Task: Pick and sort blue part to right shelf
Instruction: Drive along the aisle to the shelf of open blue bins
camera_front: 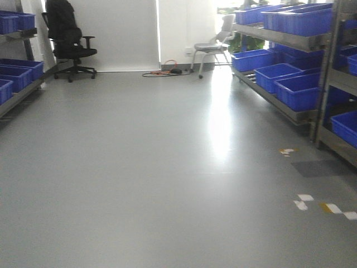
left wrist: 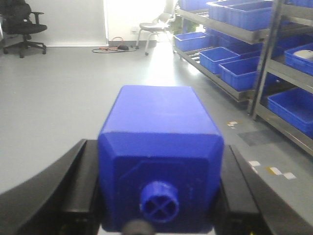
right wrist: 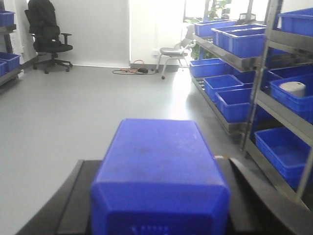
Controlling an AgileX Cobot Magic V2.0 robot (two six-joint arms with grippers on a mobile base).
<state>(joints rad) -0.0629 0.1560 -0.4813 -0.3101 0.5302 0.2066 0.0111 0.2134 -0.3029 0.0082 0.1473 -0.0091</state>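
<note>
In the left wrist view my left gripper (left wrist: 160, 166) is shut on a blue box-shaped part (left wrist: 159, 127) with a round cross-marked boss on its near face; black fingers (left wrist: 78, 181) press both its sides. In the right wrist view my right gripper (right wrist: 159, 196) is shut on a second blue box-shaped part (right wrist: 159, 166), held the same way between black fingers (right wrist: 73, 200). The right shelf (camera_front: 290, 109) of blue bins stands along the right wall; it also shows in the left wrist view (left wrist: 244, 49) and the right wrist view (right wrist: 254, 63). Neither gripper shows in the front view.
Grey floor (camera_front: 139, 167) stretches ahead. A left shelf with blue bins (camera_front: 17, 72) stands at the left. A black office chair (camera_front: 67, 39) and a grey chair (camera_front: 215, 47) with cables (camera_front: 162, 71) stand at the far wall. Tape marks (camera_front: 326, 206) lie on the floor at right.
</note>
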